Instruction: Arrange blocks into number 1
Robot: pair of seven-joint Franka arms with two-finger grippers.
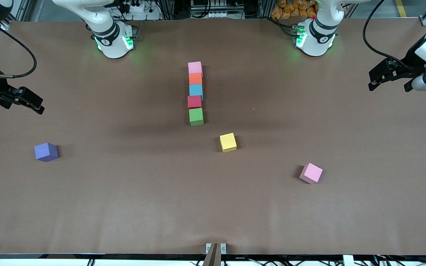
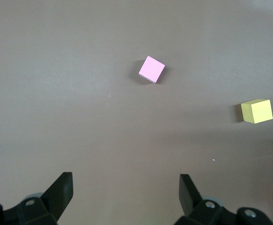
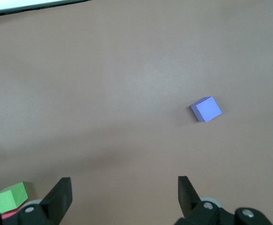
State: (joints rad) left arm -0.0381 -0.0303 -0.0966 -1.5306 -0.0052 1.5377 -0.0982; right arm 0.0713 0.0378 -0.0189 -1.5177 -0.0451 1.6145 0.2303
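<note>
A: Five blocks already line up at the front view's upper centre: pink block (image 1: 195, 67), orange (image 1: 195, 78), blue (image 1: 196, 90), red (image 1: 194, 101), green (image 1: 196, 116). Yellow (image 1: 228, 142), a second pink cube (image 1: 311, 173) and purple (image 1: 46, 151) lie loose lower down.

B: Both claws?

A: Released. Left claw (image 1: 389, 81) at frame right, right claw (image 1: 23, 100) at frame left, both waiting.

B: Left wrist view?

A: Yellow (image 2: 257, 111) mid-right. I'd square the fingers (image 2: 190, 190) to its faces.

B: Right wrist view?

A: Purple (image 3: 206, 108) sits alone, right of centre.

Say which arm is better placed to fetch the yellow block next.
Left, probably. The yellow block lies just off the green end of the column, toward the left arm's end, and shows in the left wrist view. The left claw is open. The right claw, also open, faces the purple block.
</note>
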